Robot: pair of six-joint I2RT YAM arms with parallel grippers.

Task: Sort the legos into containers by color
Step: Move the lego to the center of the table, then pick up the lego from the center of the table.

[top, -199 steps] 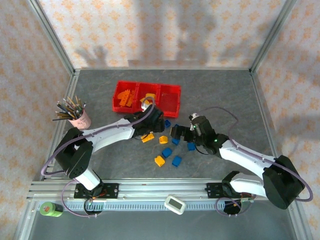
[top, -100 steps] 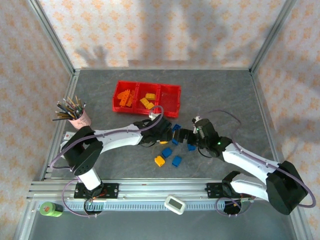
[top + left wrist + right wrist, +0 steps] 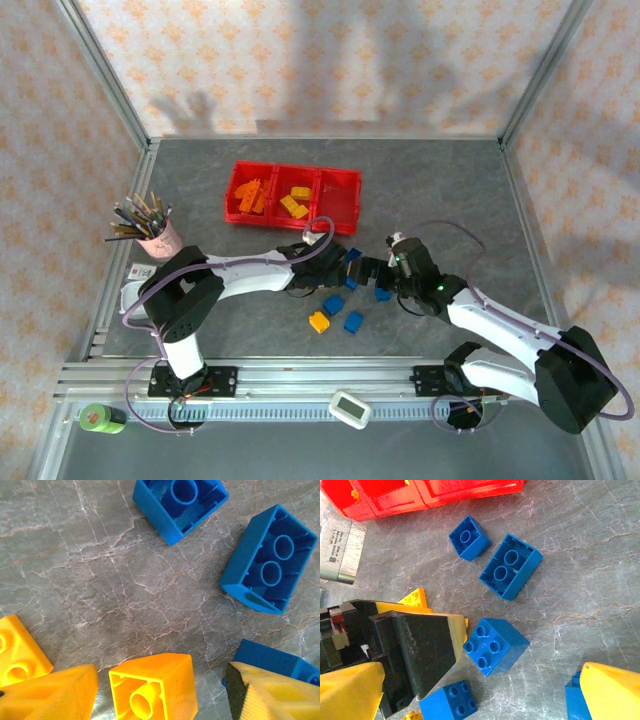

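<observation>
I have both arms reached in over the loose legos on the grey table (image 3: pixel 450 200), just in front of the red containers (image 3: pixel 344 176).

On the left wrist camera, my left gripper (image 3: pixel 160 690) has its jaws apart, straddling a yellow brick (image 3: pixel 152 687) that lies hollow side up. I can see bare table on each side of it, so nothing is clamped. A second yellow brick (image 3: pixel 17 652) sits just outside the left finger. Farther out, a long blue brick (image 3: pixel 270 560) lies upside down with two tubes showing. Its long axis runs steeply from lower left to upper right in that view. A square blue brick (image 3: pixel 180 502), also hollow side up, lies near it but apart.

On the right wrist camera, my right gripper (image 3: pixel 480 680) is spread wide. A studded blue brick (image 3: pixel 495 646) lies studs up on the table between the fingers, touching neither. Another studded blue piece (image 3: pixel 449 700) lies closer to the left finger.

From overhead, the containers form one tray of three bins lying crosswise to me. The left bin holds orange pieces (image 3: pixel 252 197), and the middle bin holds three yellow pieces (image 3: pixel 294 200).

Nearer my bases, a loose yellow lego (image 3: pixel 319 322) and a loose blue lego (image 3: pixel 353 322) lie side by side. A pink cup of pencils (image 3: pixel 157 238) stands well off to the left.
</observation>
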